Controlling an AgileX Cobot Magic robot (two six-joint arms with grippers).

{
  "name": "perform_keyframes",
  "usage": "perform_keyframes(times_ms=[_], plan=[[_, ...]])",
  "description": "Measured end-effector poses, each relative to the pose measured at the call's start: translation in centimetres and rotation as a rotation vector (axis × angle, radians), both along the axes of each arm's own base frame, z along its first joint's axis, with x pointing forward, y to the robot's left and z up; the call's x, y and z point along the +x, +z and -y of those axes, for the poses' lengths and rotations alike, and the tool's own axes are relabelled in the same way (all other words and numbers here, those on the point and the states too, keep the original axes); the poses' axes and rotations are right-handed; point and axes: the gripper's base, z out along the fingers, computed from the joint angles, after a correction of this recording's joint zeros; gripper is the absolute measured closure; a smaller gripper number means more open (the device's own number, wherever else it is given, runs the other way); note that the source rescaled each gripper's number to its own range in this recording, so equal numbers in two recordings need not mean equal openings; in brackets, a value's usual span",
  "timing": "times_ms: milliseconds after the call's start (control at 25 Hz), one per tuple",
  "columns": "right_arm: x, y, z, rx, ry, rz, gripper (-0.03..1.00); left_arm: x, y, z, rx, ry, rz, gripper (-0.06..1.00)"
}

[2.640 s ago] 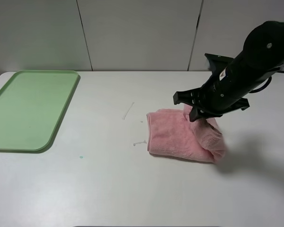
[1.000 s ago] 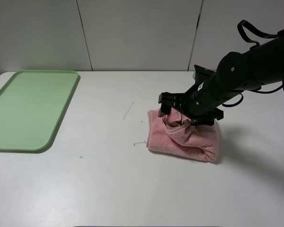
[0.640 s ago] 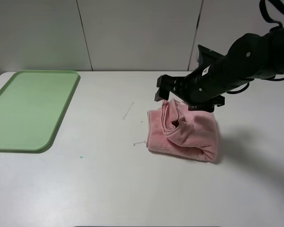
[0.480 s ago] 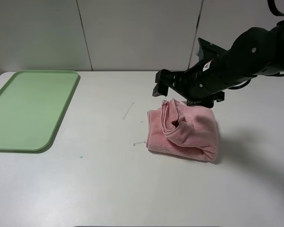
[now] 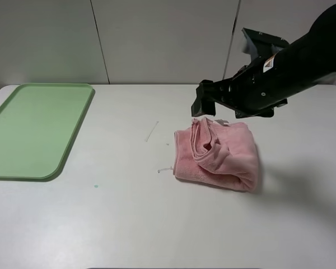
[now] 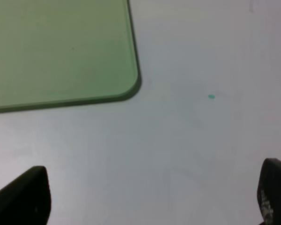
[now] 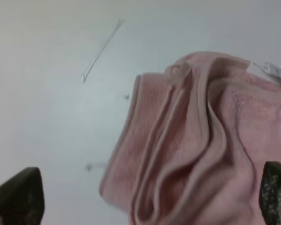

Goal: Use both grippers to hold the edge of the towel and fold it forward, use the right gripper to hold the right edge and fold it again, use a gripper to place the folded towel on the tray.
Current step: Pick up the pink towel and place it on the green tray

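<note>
Though it is bunched up, the towel (image 5: 218,154) looks soft and fluffy, a pink lump with thick rolled folds. It lies on the smooth white table (image 5: 129,213), well apart from the flat green tray (image 5: 78,129). My right gripper (image 5: 232,108) hangs just over its far side, spread wide, holding nothing. My left gripper (image 6: 147,201) is spread wide too, near the tray's round corner. I can only see its tips.

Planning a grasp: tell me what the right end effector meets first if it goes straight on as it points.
Most likely the folded pink towel, directly ahead of the right end effector; depth is unclear.
</note>
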Motion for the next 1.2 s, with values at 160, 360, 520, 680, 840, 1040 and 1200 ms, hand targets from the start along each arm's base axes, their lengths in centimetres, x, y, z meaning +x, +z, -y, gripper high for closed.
perform_keyframes(times_ms=[160, 360, 520, 680, 840, 1040, 1200], plan=[[-1.9, 1.7, 1.1, -0.069, 0.077, -0.014, -0.03, 0.0, 0.0, 0.0, 0.000, 0.000, 0.000, 0.07], [-4.4, 3.1, 2.7, -0.116, 0.130, 0.015, -0.03, 0.0, 0.0, 0.0, 0.000, 0.000, 0.000, 0.07], [-6.7, 3.4, 5.0, -0.141, 0.132, 0.033, -0.03, 0.0, 0.0, 0.0, 0.000, 0.000, 0.000, 0.07], [-9.2, 3.4, 8.1, -0.188, 0.104, 0.019, -0.03, 0.0, 0.0, 0.0, 0.000, 0.000, 0.000, 0.07], [-11.8, 3.8, 10.7, -0.214, 0.036, 0.030, -0.03, 0.0, 0.0, 0.0, 0.000, 0.000, 0.000, 0.07], [-15.0, 4.3, 12.4, -0.218, -0.025, 0.073, -0.03, 0.0, 0.0, 0.0, 0.000, 0.000, 0.000, 0.07], [-17.6, 4.4, 13.0, -0.191, -0.060, 0.114, -0.03, 0.0, 0.0, 0.0, 0.000, 0.000, 0.000, 0.07]])
